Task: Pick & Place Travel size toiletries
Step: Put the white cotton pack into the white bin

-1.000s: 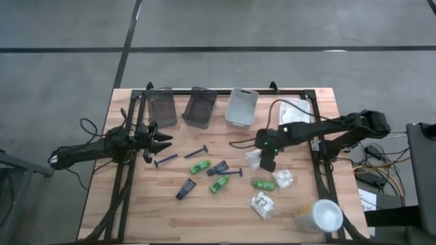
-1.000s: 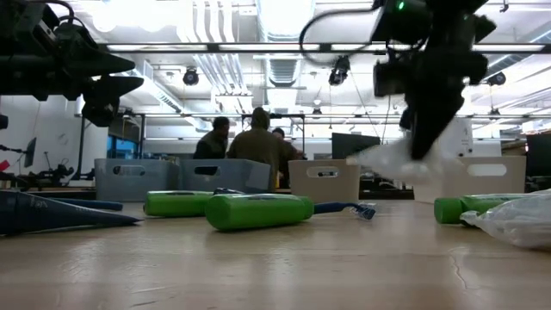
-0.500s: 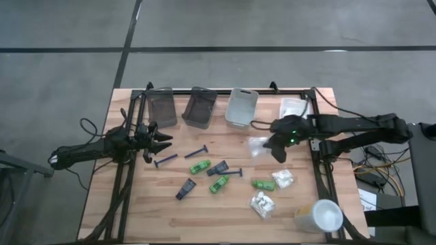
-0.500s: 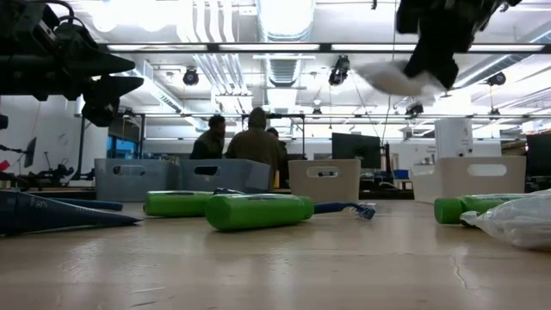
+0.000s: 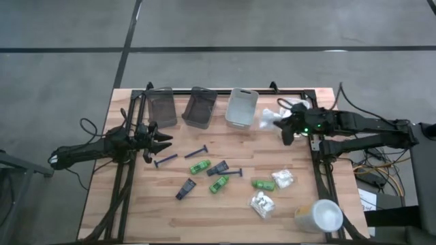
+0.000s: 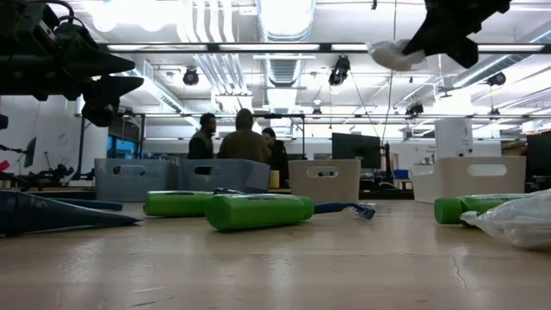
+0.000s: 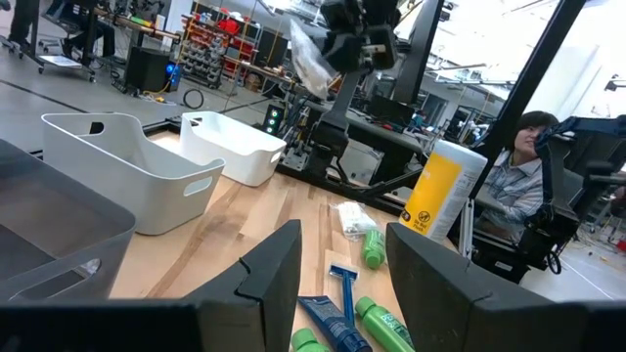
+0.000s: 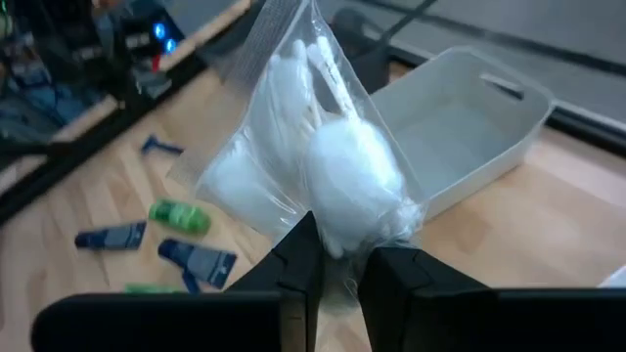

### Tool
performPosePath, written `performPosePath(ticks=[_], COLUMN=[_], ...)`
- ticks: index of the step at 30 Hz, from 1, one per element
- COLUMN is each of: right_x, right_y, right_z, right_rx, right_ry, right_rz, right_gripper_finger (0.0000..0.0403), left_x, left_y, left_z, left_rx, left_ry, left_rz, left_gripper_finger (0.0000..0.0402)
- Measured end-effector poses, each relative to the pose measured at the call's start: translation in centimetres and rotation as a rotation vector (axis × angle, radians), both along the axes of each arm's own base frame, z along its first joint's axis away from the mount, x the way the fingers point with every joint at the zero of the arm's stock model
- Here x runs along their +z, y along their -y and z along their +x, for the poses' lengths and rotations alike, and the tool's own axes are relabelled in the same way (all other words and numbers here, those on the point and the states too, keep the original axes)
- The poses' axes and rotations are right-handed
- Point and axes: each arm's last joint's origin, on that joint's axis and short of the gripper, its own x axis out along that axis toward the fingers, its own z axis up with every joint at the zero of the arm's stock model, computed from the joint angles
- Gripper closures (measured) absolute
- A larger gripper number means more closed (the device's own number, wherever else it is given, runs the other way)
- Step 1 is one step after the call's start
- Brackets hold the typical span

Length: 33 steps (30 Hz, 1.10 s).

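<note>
Right gripper (image 5: 285, 126) pinching a clear packet of white cotton items (image 5: 269, 117) aloft near the table's far right corner, beside the light grey bin (image 5: 241, 107), left gripper (image 5: 163, 143) hovering part-open by the left edge

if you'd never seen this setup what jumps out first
The right gripper, shut on a white crinkly packet, holds it in the air near the light grey bin at the table's back edge. Next come the bright green packs and dark blue razors scattered mid-table, with a large white cup at the front right corner. The left gripper waits at the table's left side.
</note>
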Motion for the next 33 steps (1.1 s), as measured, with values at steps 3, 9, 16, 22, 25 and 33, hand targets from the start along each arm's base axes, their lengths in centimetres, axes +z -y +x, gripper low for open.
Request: performPosePath(ticks=[3, 9, 16, 22, 25, 33], right_x=[0.5, 0.9, 0.7, 0.0, -0.5, -1.7], right_y=[0.2, 0.7, 1.4, 2.4, 2.9, 4.8], right_z=[-0.8, -1.8, -2.2, -3.1, -3.6, -4.6], right_rx=[-0.028, -0.092, -0.226, -0.42, -0.503, -0.699], right_ry=[0.037, 0.076, 0.06, 0.0, -0.042, -0.119], right_rz=[-0.008, -0.014, -0.043, -0.04, -0.024, 0.002], right_gripper_finger=[0.0362, 0.0367, 0.0365, 0.0373, 0.0372, 0.0374], left_x=[0.0, 0.0, 0.0, 0.0, 0.0, 0.0], left_y=[0.0, 0.0, 0.0, 0.0, 0.0, 0.0], left_z=[0.0, 0.0, 0.0, 0.0, 0.0, 0.0], left_rx=[0.0, 0.0, 0.0, -0.001, -0.001, -0.001], left_ry=[0.0, 0.0, 0.0, 0.0, 0.0, 0.0], left_rz=[0.0, 0.0, 0.0, 0.0, 0.0, 0.0], left_gripper_finger=[0.0245, 0.0245, 0.0245, 0.0245, 0.0245, 0.0245])
